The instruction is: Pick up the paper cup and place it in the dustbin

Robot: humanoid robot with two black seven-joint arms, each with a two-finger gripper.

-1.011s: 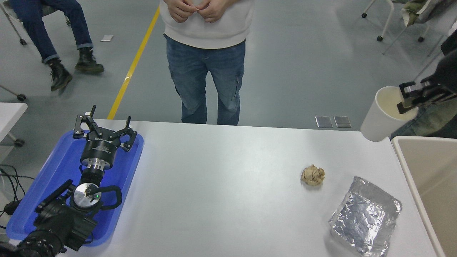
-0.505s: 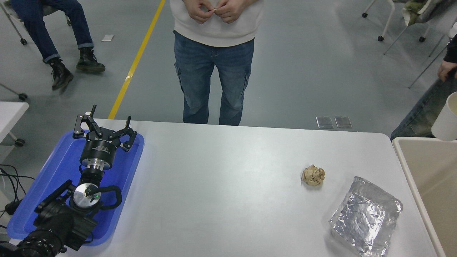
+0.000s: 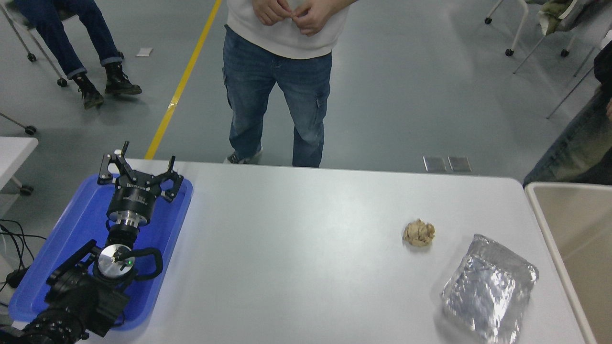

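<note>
You have 1 view only, from the head camera, set high on the robot's side and tilted forward and down over the white table. It stands far enough back to take in nearly the whole tabletop, cutting off the dustbin at the right edge, with grey floor beyond the far side

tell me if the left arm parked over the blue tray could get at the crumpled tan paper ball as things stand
Probably not without a long reach. The left gripper sits open over the blue plastic tray at the table's left end; the crumpled tan paper ball lies far to the right. Only bare white table lies between them.
</note>
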